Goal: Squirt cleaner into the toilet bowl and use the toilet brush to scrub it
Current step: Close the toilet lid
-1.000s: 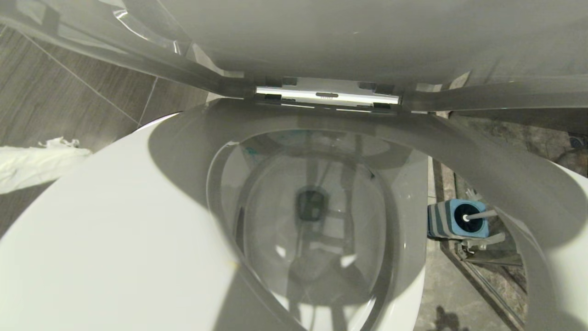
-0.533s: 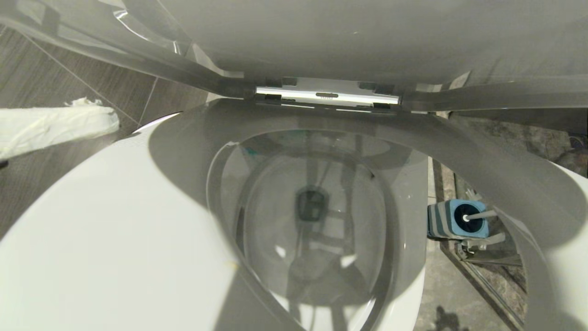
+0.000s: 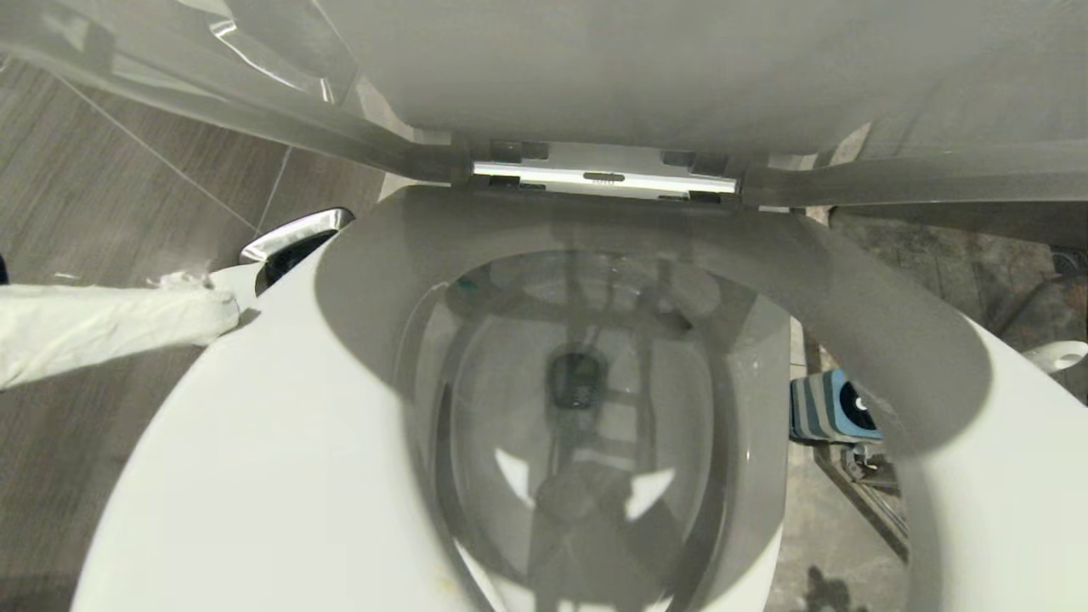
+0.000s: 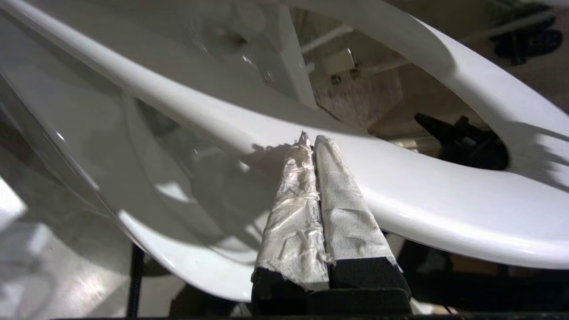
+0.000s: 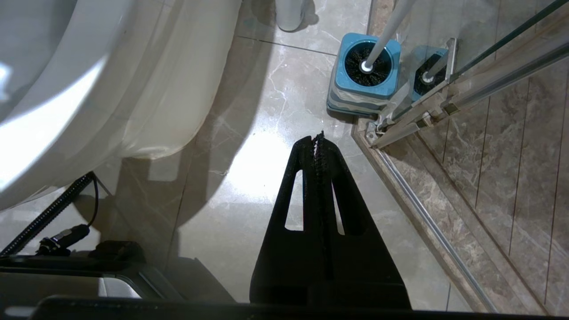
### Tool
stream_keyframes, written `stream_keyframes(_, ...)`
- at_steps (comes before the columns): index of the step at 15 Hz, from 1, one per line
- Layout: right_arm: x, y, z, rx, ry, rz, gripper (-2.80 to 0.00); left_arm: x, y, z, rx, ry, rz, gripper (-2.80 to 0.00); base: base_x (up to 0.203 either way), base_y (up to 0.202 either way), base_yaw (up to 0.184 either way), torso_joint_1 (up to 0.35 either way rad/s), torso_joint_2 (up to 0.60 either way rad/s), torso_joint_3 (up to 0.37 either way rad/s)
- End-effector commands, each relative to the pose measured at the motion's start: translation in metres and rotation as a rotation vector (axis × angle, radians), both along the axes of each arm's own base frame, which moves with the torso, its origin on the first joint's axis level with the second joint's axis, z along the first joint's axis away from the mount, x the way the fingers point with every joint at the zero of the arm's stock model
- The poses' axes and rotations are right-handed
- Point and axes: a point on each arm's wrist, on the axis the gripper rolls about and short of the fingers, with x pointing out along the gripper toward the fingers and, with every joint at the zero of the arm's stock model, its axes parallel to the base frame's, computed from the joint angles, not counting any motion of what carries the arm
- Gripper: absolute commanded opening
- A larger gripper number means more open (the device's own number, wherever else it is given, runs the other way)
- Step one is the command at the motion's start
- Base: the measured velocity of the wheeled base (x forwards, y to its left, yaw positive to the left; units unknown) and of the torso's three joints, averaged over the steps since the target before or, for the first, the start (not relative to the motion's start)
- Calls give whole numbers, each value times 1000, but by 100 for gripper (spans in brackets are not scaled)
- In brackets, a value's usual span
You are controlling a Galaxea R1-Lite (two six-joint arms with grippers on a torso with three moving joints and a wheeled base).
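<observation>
The toilet bowl (image 3: 586,408) lies open below me, its lid (image 3: 637,68) raised at the back and the white seat (image 3: 280,442) tilted over it. A small turquoise smear of cleaner (image 3: 463,285) shows under the far left of the rim. My left gripper (image 3: 217,302), fingers wrapped in white paper, is shut and empty, tips against the seat's left edge (image 4: 311,140). The toilet brush (image 5: 364,66) stands in its blue striped base (image 3: 829,408) on the floor at the right, half hidden by the seat. My right gripper (image 5: 318,138) hangs shut over the floor, short of the brush.
A shiny steel bin (image 3: 297,234) peeks out behind the seat's left edge. A glass shower door with a metal rail (image 5: 426,222) runs just right of the brush. Black cables (image 5: 58,213) lie on the floor beside the toilet's foot.
My left gripper has moved slightly right, its tips still by the seat's left edge. The seat has come down toward the bowl, uncovering the steel bin and hiding more of the brush base.
</observation>
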Motion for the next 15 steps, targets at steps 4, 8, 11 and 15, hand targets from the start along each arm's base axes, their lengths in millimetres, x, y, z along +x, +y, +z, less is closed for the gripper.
stream_keyframes(4, 0, 0, 0, 0, 2, 1, -280, -10, -1, -22, 65, 131, -55, -280, 0, 0, 0, 0, 0, 0)
stream_keyframes(8, 0, 0, 0, 0, 2, 1, -280, -20, -1, -46, 114, 292, -89, -280, 0, 0, 0, 0, 0, 0)
stream_keyframes(11, 0, 0, 0, 0, 2, 1, -280, -26, 3, -56, 164, 379, -84, -280, 0, 0, 0, 0, 0, 0)
stream_keyframes(15, 0, 0, 0, 0, 1, 1, -280, -29, 5, -57, 176, 394, -78, -280, 0, 0, 0, 0, 0, 0)
